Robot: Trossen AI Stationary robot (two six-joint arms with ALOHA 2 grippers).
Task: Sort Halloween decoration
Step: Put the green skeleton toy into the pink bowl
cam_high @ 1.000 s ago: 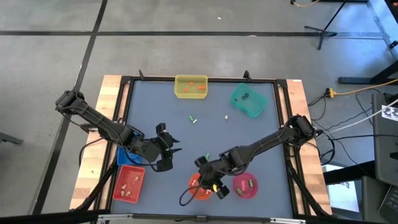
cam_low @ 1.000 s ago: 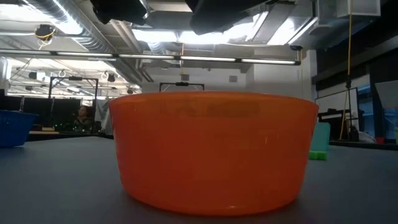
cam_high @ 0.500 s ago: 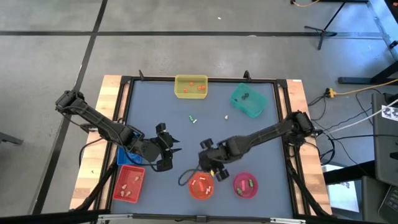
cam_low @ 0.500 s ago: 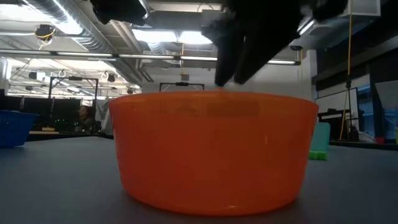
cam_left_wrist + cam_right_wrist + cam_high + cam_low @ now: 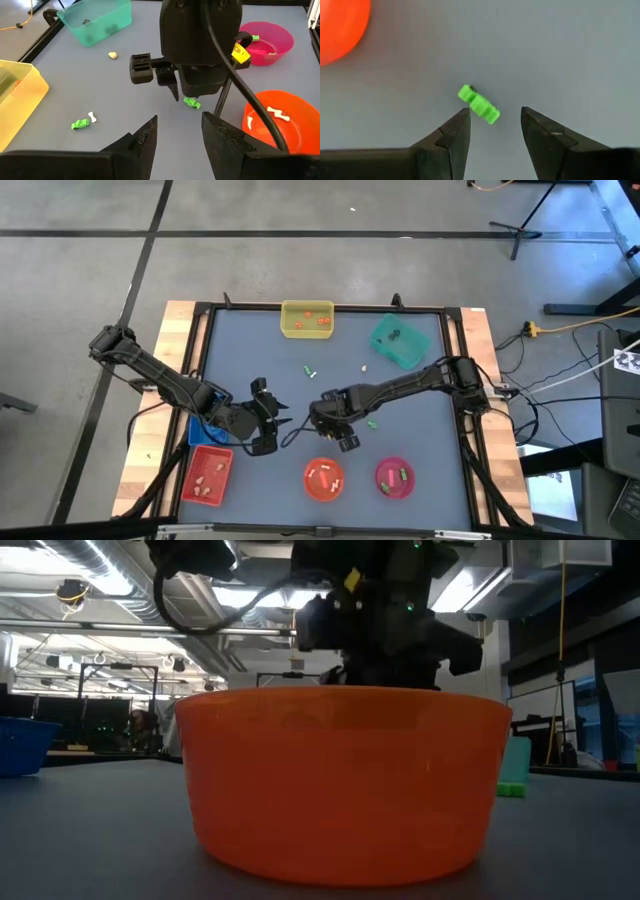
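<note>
Your right gripper (image 5: 491,131) hangs over mid-desk, fingers parted and holding nothing. The green trinket (image 5: 478,104) lies flat on the desk just beyond the gap, its long axis skewed across the opening. Your left gripper (image 5: 268,423) waits open and unloaded, near the left edge.

Green trinket (image 5: 479,105) flat on mat; others scattered, some binned.

Grey concrete floor (image 5: 80,300) with dark tape lines around the table (image 5: 480,330), cables and a stand's legs (image 5: 520,230) beyond it. Behind the table, ceiling ducts (image 5: 110,570), strip lights, dim workbenches.
</note>
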